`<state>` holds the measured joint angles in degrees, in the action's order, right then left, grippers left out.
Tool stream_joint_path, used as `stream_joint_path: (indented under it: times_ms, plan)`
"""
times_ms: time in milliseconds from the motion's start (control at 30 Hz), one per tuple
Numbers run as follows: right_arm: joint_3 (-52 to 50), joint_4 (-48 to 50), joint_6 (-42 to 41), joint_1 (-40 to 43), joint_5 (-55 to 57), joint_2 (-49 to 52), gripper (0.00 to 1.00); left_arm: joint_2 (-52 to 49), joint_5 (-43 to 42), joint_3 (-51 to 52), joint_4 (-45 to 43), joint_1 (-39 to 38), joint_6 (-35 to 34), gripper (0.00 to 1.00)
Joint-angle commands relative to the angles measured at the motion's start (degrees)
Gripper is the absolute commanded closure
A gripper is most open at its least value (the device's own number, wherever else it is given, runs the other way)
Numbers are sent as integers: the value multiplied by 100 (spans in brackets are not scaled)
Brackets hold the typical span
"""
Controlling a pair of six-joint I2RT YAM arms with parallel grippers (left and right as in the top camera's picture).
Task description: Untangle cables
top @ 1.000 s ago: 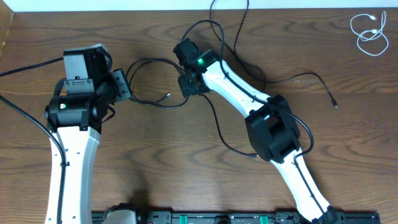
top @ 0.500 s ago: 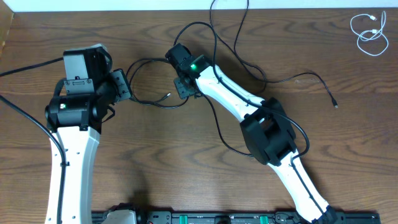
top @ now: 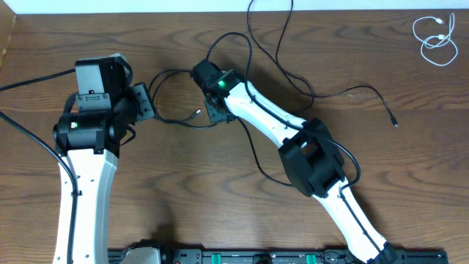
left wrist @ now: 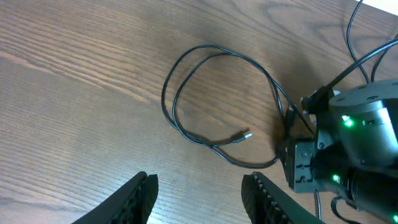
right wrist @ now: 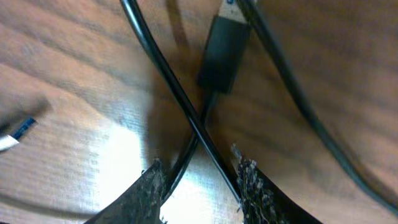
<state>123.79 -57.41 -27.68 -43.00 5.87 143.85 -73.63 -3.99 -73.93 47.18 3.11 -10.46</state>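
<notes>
The long black cable snakes across the table's middle, and its loop ends in a small plug. Another plug end lies at the right. My right gripper sits low over the loop's right side. In the right wrist view its fingers stand partly open. Two crossing black strands run between them, each close against a fingertip, with a black plug body just beyond. My left gripper is open and empty, short of the loop. The white cable lies coiled at the far right corner.
Thicker black wires run to the arms, one across the left edge and one by the right arm's elbow. The table's back edge meets a white wall.
My right arm has shifted a little, and its fingers have narrowed around the crossing strands. The left arm and the white cable have not moved.
</notes>
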Motion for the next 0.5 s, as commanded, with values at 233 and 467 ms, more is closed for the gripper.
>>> stream_joint_path:
  times_ms: [233,467]
  plan:
    - [-59,-608,-529,-61,-798,157,68,-11,-11,-118,46,9,35,51]
    - [-46,-516,-459,-42,-772,153,99,-11,-11,-118,79,9,35,51]
